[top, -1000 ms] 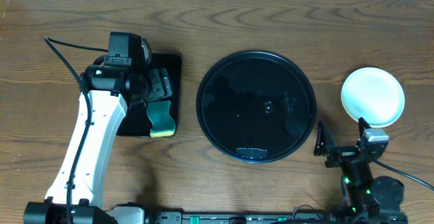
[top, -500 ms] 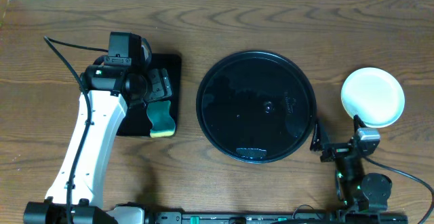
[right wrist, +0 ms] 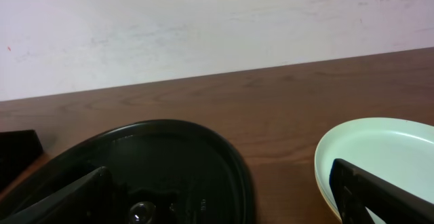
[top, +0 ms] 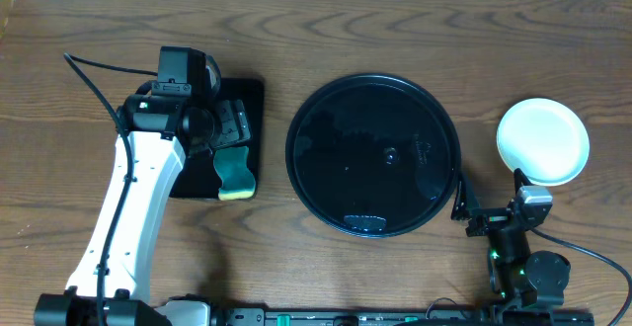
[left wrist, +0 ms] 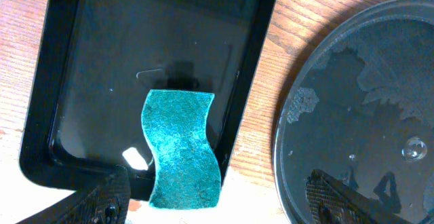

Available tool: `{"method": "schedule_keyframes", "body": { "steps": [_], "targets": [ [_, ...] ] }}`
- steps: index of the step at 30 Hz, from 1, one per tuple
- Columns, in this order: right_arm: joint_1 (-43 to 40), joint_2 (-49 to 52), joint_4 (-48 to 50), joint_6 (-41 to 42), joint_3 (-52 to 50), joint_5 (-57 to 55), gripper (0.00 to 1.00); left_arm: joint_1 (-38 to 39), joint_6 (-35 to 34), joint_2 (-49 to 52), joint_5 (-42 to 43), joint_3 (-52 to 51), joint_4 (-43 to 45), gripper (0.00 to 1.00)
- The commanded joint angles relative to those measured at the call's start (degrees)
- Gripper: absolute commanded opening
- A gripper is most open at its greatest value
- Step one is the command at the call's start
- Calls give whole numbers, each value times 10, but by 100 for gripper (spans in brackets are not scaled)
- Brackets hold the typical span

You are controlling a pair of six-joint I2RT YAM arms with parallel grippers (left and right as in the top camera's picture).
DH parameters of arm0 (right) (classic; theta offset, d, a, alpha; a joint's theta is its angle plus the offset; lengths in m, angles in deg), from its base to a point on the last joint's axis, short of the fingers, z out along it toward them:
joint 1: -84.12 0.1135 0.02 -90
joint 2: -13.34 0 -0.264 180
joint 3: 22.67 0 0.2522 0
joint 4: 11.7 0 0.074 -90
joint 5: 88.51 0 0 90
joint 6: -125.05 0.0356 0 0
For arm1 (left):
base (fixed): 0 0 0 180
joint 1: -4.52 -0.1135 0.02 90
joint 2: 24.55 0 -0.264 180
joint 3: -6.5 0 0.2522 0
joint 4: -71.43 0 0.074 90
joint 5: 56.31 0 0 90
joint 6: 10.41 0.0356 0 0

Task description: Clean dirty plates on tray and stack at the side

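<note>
Hovering over the small rectangular black tray [top: 252, 97] at the left of the brown wooden table [top: 395, 30], the left tool [left wrist: 218, 200] is spread wide with nothing between its fingers. A teal wavy-edged sponge [left wrist: 182, 149] lies below it, partly over that tray's rim. The large round glossy black tray [top: 373, 156] sits mid-table, its surface smeared with water. The pale mint-green round plastic plates [top: 542, 141] rest on the table to its right, apart from its rim; how many are piled there I cannot tell. The right tool [top: 491, 198], well above the table at the front between the round tray and the plates, gapes fully and holds nothing.
</note>
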Motion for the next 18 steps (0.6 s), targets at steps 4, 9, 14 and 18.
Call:
{"method": "schedule_keyframes", "body": {
  "steps": [4, 9, 14, 18],
  "targets": [
    [5, -2, -3, -2, -1, -4, 99, 2, 15, -72, -96, 2, -2, 83],
    [5, -2, -3, -2, -1, -4, 99, 1, 24, -184, -104, -7, -2, 83],
    [5, -2, -3, -2, -1, -4, 99, 1, 53, -301, -108, -39, 56, 84],
    [5, -2, -3, -2, -1, -4, 99, -3, 69, -405, -105, -124, 169, 84]
  ]
}}
